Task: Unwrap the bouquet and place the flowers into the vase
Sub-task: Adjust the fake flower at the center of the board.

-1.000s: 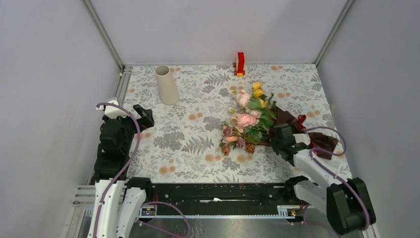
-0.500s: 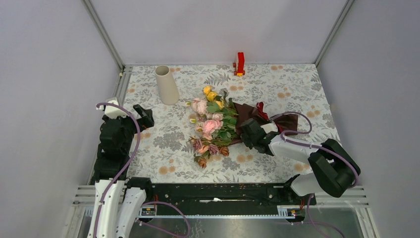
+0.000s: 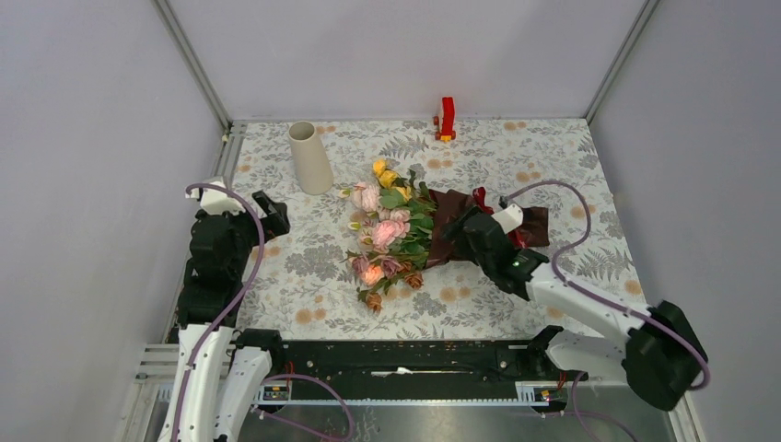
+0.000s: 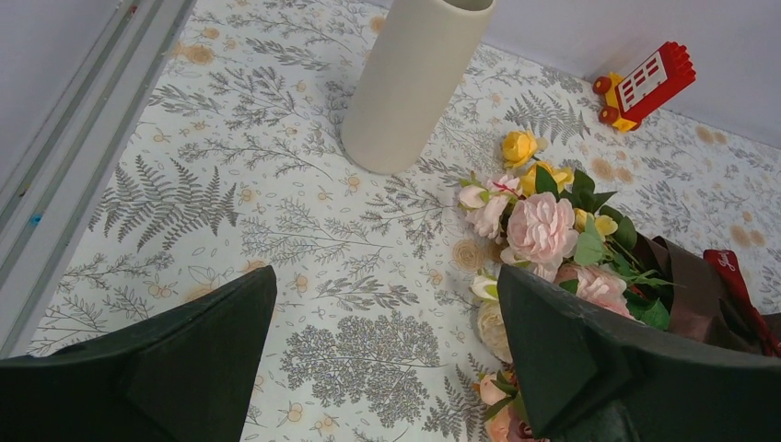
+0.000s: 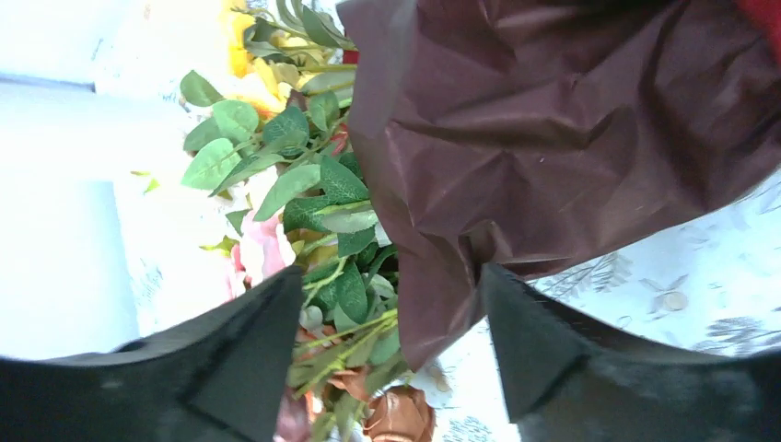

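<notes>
The bouquet [image 3: 416,228] lies flat just right of the vase [image 3: 310,158]. My right gripper [image 5: 391,276] stands spread at the paper [image 5: 553,138] edge; my left gripper [image 4: 385,276] gapes wide, empty. The paper looks light and crinkly, so I'd pinch a loose flap, sparing the soft flowers [image 4: 541,230].

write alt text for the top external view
A wrapped bouquet lies mid-table on a floral cloth, the right gripper open at its dark red paper. The cream vase stands upright at back left, the left gripper open near it.
</notes>
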